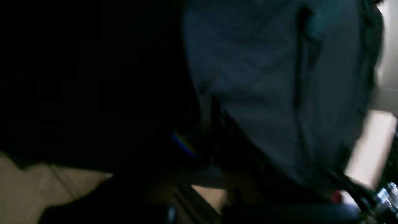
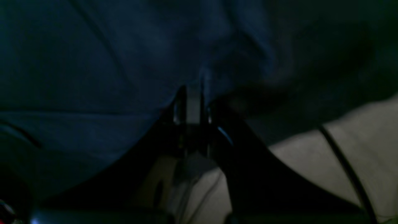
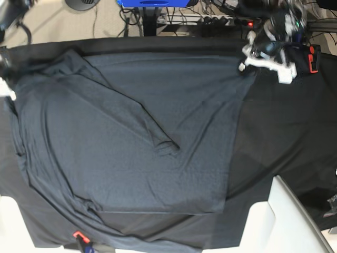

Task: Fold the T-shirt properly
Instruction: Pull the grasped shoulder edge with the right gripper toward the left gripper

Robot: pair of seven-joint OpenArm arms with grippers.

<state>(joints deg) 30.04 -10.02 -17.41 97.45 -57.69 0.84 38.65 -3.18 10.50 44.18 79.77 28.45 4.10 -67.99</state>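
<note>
One desk (image 3: 295, 132), covered by a smooth black cloth (image 3: 284, 158), fills the base view. The T-shirt (image 3: 131, 137), dark charcoal grey, lies spread over the cloth's left and middle part; one sleeve is folded inward across the body, its tip near the middle of the garment, and a second layer of the fabric shows along the near edge. The far right corner of the T-shirt is drawn out toward the left pincer (image 3: 246, 59), which sits at the far right of the desk with its jaws closed on that corner. In the left wrist view the grey fabric (image 1: 273, 87) hangs close before the lens, blurred. The right pincer (image 2: 191, 102) appears in the right wrist view with its jaws drawn narrow together, pinching a ridge of the T-shirt (image 2: 93, 77); in the base view this arm shows only at the far left edge of the desk. A small red and blue object (image 3: 80, 238) lies at the near edge.
</note>
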